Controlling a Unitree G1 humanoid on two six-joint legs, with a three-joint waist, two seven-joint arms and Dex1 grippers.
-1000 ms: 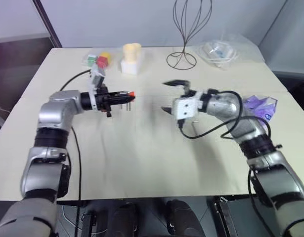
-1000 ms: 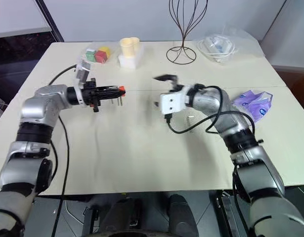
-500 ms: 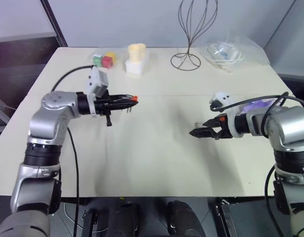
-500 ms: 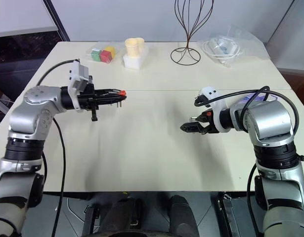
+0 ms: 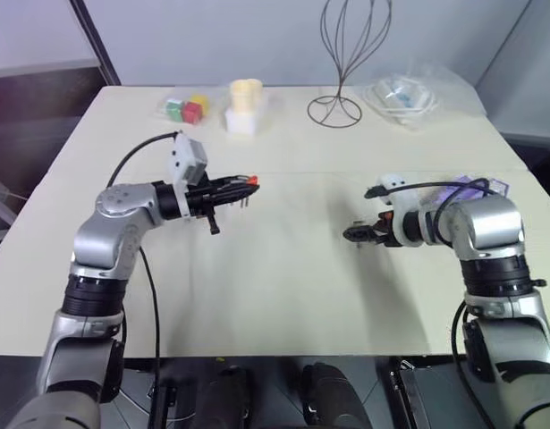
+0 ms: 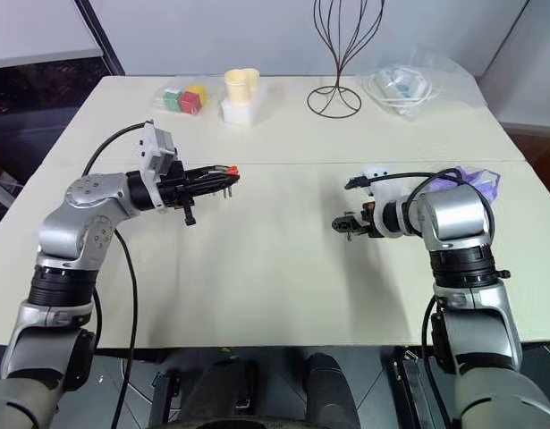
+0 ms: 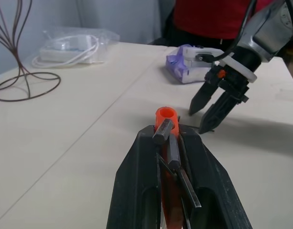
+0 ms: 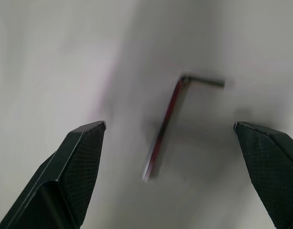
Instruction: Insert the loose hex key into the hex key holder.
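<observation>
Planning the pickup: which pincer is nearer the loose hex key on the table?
Right. The right pincer hangs open directly over the loose hex key, which lies between its fingers. The left pincer is far across the table, shut on the hex key holder.

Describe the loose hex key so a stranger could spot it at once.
Start at the cream table and find the purple packet near its right edge. Just left of it the right end effector hangs open above the hex key, a thin dark L-shaped rod lying flat, alone on bare tabletop.
</observation>
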